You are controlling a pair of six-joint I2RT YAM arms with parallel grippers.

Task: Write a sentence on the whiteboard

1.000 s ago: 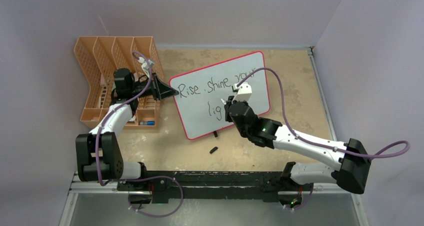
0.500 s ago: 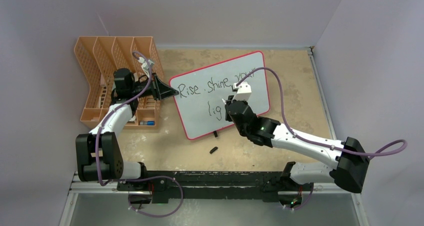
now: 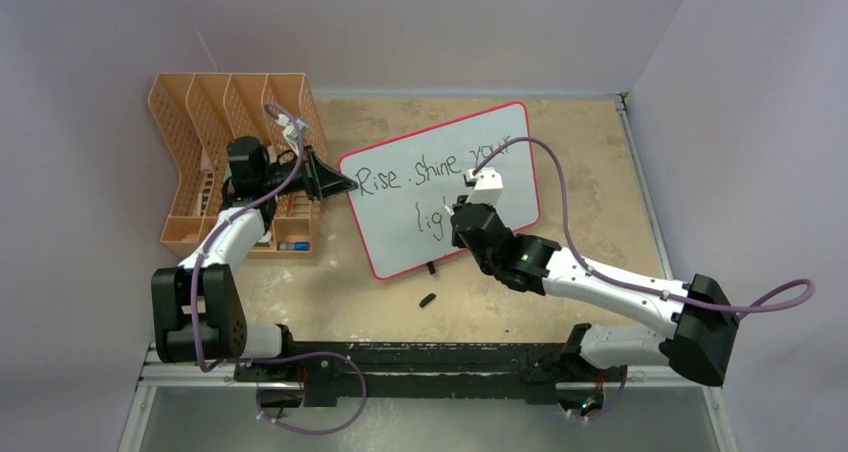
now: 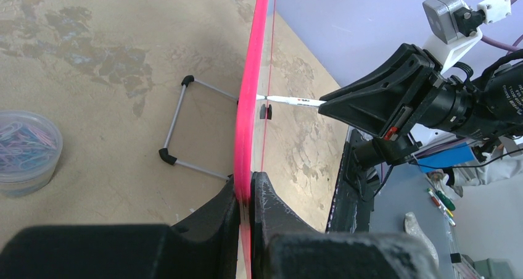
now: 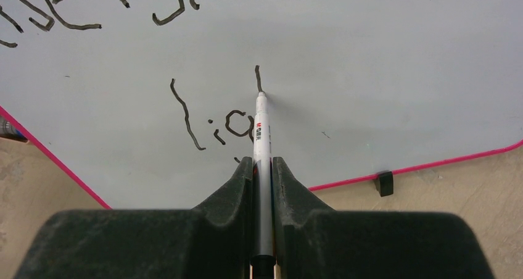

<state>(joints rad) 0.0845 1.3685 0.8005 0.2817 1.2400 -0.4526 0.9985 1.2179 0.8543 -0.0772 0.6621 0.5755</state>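
Writing on the large white rectangular whiteboard with thin red-pink rim (image 3: 395,242), propped at a tilt mid-worktop on small black feet. Judged well past halfway: reads "Rise . shine your" across the top line of the thin black handwritten sentence (image 3: 425,167), then "lig" below plus a short upright stroke, likely the start of an "h"; leaves the rest of "light" to finish. Right end effector (image 5: 262,163) clamped tight on a slim white marker pen (image 5: 261,128), tip touching the board at one end of that new stroke. Left end effector (image 4: 247,189) pinched shut on the board's left rim, steadying it. Around: orange mesh file rack (image 3: 200,112) just behind the left arm, small black cap-like piece (image 3: 428,299) loose on the tan worktop (image 3: 590,172) near the board's lower edge, clear round tub of coloured paperclips (image 4: 24,152) behind the board. Nothing seen blocking the pen's path rightward; plenty of bare white there.
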